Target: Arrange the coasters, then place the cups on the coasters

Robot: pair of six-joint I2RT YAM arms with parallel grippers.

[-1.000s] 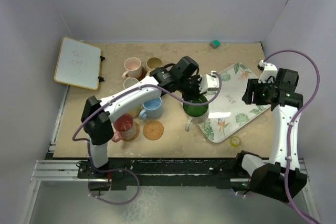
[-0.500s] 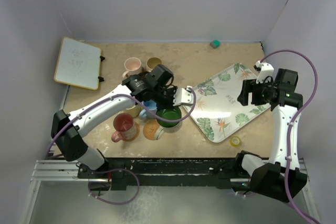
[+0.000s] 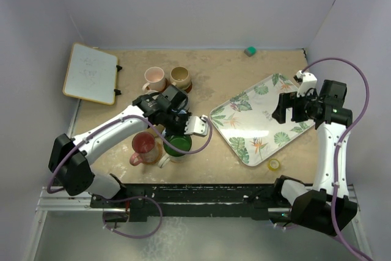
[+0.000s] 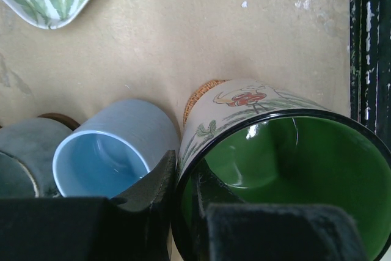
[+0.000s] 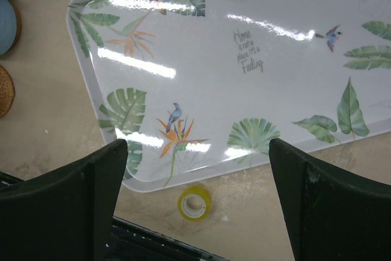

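Jaws of left gripper [image 4: 183, 180] clamped on rim of green cup [image 4: 287, 169], left of leaf-patterned tray [image 5: 201, 71]; jaws of right gripper [image 5: 197, 146] spread wide, holding nothing, above that tray.

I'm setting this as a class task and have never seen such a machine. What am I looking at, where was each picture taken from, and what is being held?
These are two robot arms bolted at the near edge of a table, each ending in a two-finger gripper. One picture looks down from above; the other two come from wrist cameras. The left gripper is shut on the rim of the green mug, over a woven coaster. The right gripper is open and empty above the leaf-patterned tray. Also there: a red mug, a light blue mug, a yellow tape roll and a whiteboard.
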